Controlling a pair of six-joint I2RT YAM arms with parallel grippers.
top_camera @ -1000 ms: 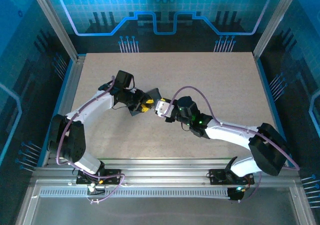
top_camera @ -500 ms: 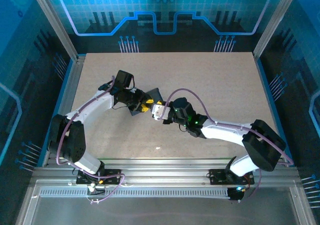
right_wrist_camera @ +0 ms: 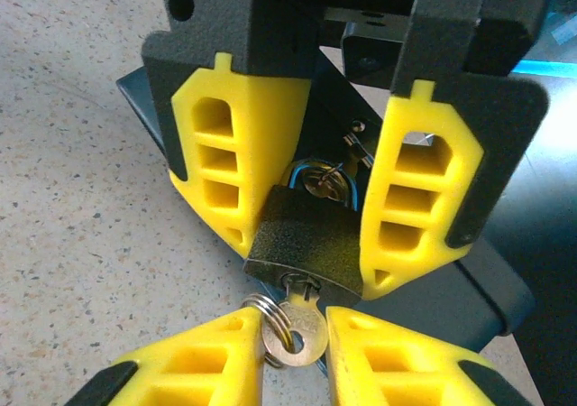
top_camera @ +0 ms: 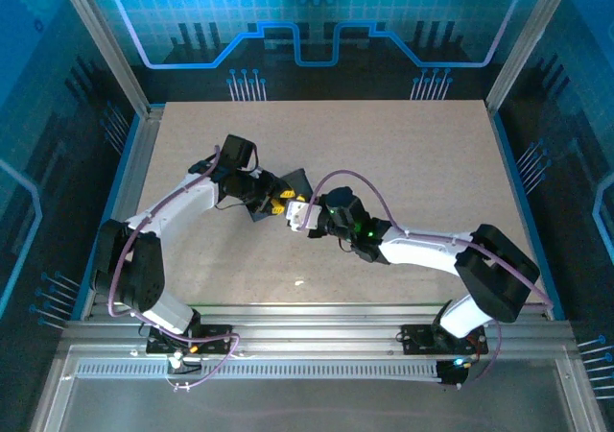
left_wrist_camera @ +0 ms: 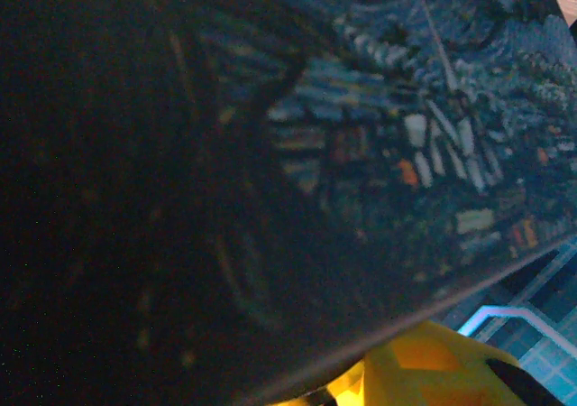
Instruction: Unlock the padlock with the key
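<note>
In the right wrist view the left gripper point(right_wrist_camera: 306, 260) clamps the padlock point(right_wrist_camera: 302, 235) at the centre of the frame. The key point(right_wrist_camera: 300, 336) sits in its keyhole, low in the frame, between the fingers of the right gripper point(right_wrist_camera: 295, 327). Whether they truly pinch it I cannot tell. My worry is that the ring point(right_wrist_camera: 270, 329) gets caught under one finger, and then the key slips when I turn.

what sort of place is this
Probably a robotics lab or demo cell: a speckled tabletop framed in aluminium rails, with blue circuit-pattern panels standing around it.
</note>
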